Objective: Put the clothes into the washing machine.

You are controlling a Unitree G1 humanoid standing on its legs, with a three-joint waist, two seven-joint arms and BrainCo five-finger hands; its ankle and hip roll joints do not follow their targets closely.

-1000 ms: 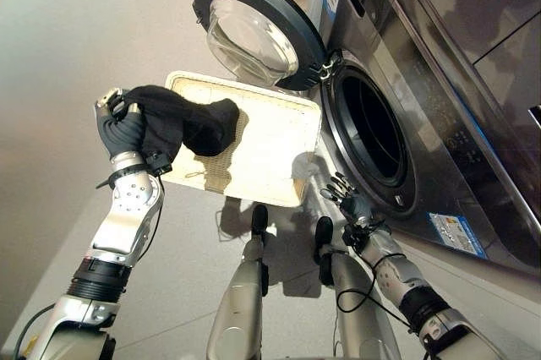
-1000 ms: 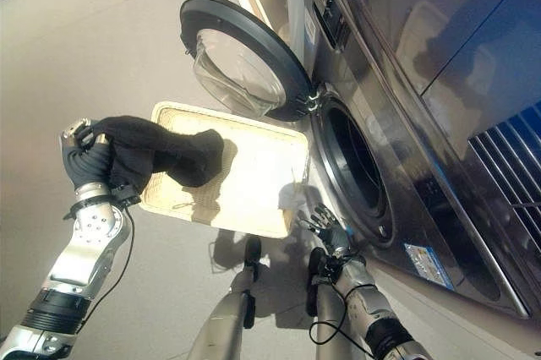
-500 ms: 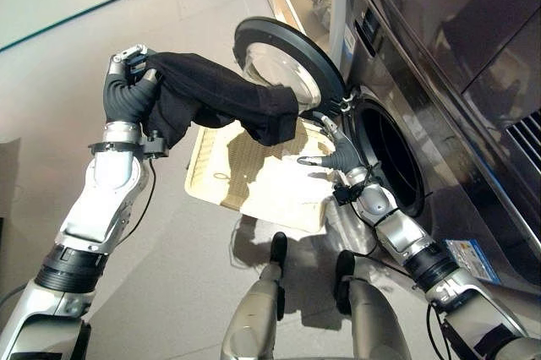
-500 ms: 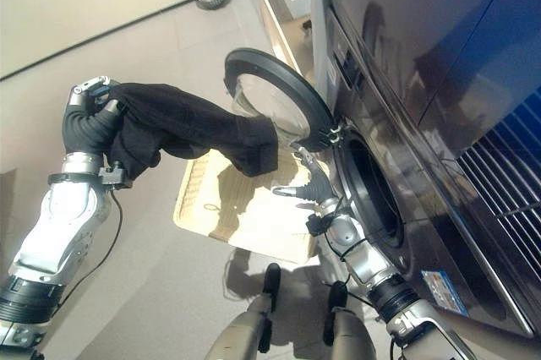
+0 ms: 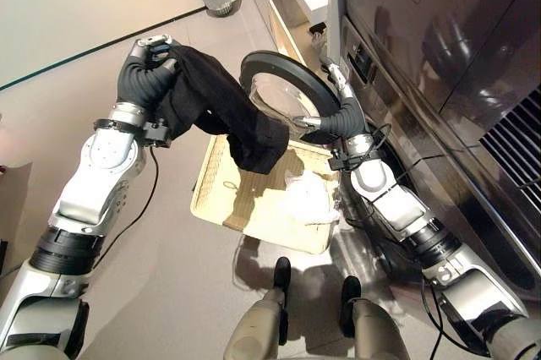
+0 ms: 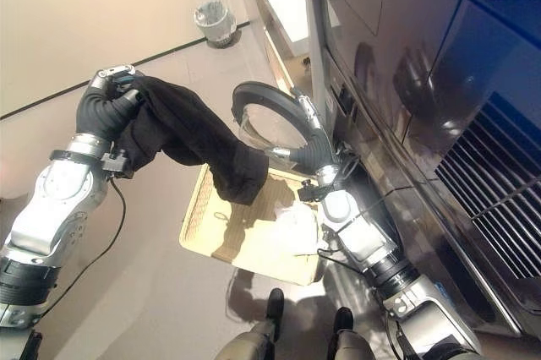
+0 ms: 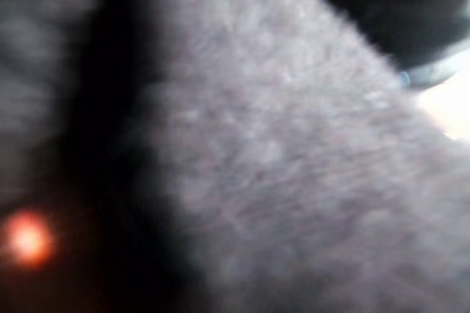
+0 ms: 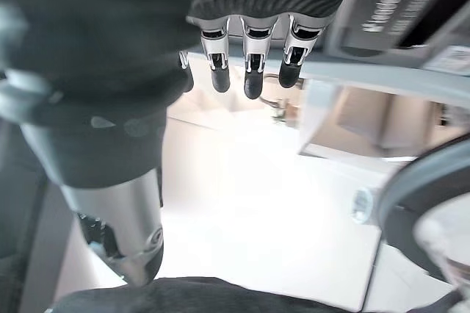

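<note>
On the floor, the basket [image 5: 221, 199] holds a white cloth [image 5: 309, 201].

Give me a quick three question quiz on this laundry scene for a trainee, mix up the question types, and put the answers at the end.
1. True or false: the dark garment already lies inside the washing machine.
2. Multiple choice: what sits on the floor under the hanging garment? A) a pale tray-like basket B) a blue bucket C) a folded towel stack
3. Fill in: the left hand is shut on the ____, while the right hand, its fingers straight, is raised by the round door.

Key
1. False: it hangs in the air from the left hand.
2. A
3. garment
</note>
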